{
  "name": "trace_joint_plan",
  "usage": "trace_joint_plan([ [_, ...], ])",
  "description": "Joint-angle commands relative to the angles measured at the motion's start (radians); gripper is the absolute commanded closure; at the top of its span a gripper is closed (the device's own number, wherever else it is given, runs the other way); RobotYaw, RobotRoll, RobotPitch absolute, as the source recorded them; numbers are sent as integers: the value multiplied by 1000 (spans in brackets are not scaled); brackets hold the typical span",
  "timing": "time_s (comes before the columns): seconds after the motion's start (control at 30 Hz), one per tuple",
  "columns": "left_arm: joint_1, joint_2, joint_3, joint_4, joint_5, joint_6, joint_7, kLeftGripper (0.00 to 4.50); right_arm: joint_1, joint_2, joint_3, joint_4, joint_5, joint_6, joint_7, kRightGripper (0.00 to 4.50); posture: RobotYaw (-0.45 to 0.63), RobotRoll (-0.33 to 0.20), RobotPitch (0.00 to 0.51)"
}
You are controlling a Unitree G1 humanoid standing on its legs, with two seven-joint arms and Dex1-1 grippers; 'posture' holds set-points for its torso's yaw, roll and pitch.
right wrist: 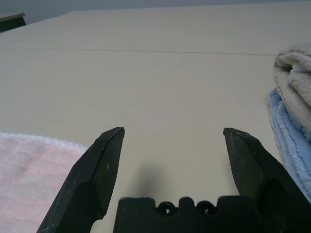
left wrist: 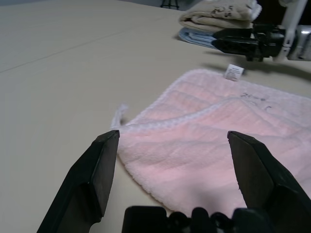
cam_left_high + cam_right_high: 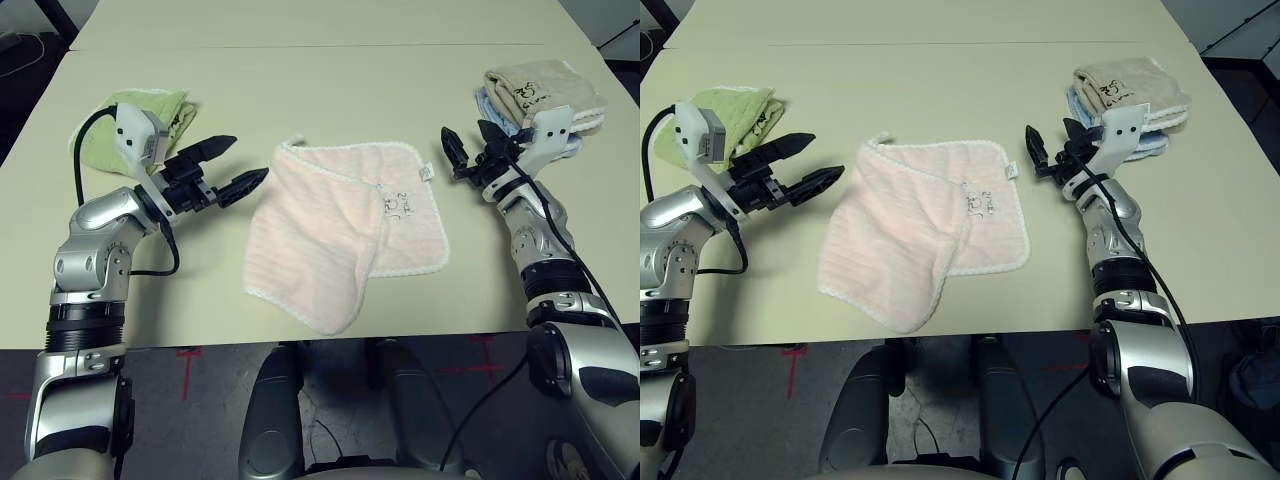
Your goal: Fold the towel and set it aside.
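Observation:
The pale pink towel (image 3: 345,230) lies on the table's middle, partly folded, with one flap laid diagonally over the rest and its near corner reaching the front edge. A white tag (image 3: 426,173) and a dark embroidered mark (image 3: 400,203) sit near its far right corner. My left gripper (image 3: 232,164) hovers open just left of the towel's far left corner, nothing between its fingers. My right gripper (image 3: 467,147) hangs open a little to the right of the tagged corner, also empty. In the left wrist view the towel (image 2: 214,145) lies just past the open fingers.
A folded green towel (image 3: 140,120) lies at the far left behind my left arm. A beige folded towel (image 3: 542,88) rests on a light blue one (image 3: 490,104) at the far right, close behind my right gripper. A seam (image 3: 300,46) crosses the table at the back.

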Motion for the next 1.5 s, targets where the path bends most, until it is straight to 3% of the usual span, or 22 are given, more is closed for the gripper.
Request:
trace_joint_plan([
  [0.03,26,9,-26,18,18,-20,-44,0,-13,-16,5,31,5,7,40,45,23,0,254],
  [0.4,47,22,-54,43,80,-78,-67,0,-103,-82,82,127,-22,110,299,45,29,0,250],
  [0.8,56,-7,-71,-5,86,-54,-15,0,-289,-87,140,356,-120,234,322,45,62,0,261],
  [1.4,54,-6,-89,-35,85,-35,-25,0,-347,-92,241,423,-280,287,306,45,66,0,266],
  [1.5,47,-7,-94,-39,85,-31,-26,0,-356,-91,244,429,-287,300,302,644,65,0,264],
])
